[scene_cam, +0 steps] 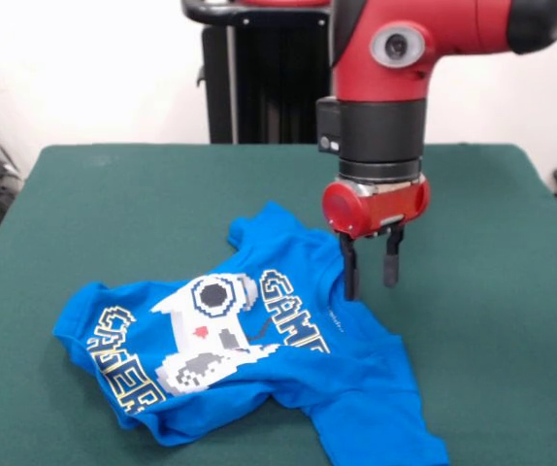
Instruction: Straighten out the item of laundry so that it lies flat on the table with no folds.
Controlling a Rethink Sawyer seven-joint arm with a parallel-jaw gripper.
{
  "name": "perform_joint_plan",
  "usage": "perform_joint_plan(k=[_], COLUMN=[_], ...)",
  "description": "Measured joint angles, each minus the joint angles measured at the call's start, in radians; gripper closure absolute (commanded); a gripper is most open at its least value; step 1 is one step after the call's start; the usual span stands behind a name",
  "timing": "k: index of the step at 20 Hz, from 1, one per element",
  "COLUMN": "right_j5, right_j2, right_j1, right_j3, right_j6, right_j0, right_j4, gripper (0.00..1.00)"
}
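Front view: the red arm's gripper (371, 282), its two fingers apart, hangs at the upper right edge of the rumpled blue T-shirt (249, 359), which sprawls down and to the left across the green table (114, 194), still unfolded.

Blue T-shirt (259, 359) crumpled on table (114, 204), gripper (370, 277) fingers apart — at shirt edge

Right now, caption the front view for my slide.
Robot gripper, fingers open, poised over a crumpled blue T-shirt on the green table.
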Motion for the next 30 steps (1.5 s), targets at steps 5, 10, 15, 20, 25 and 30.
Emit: perform_joint_plan(k=[5,10,15,20,25,30], right_j5=[0.000,0.000,0.000,0.000,0.000,0.000], right_j2=[0.000,0.000,0.000,0.000,0.000,0.000], right_j1=[0.003,0.021,0.024,0.024,0.024,0.024], right_j3=[0.000,0.000,0.000,0.000,0.000,-0.001], right_j6=[0.000,0.000,0.000,0.000,0.000,0.000], right_j0=[0.000,0.000,0.000,-0.001,-0.003,-0.003], right_j4=[-0.009,-0.013,-0.012,-0.010,-0.008,-0.006], gripper=[0.00,0.00,0.00,0.00,0.00,0.00])
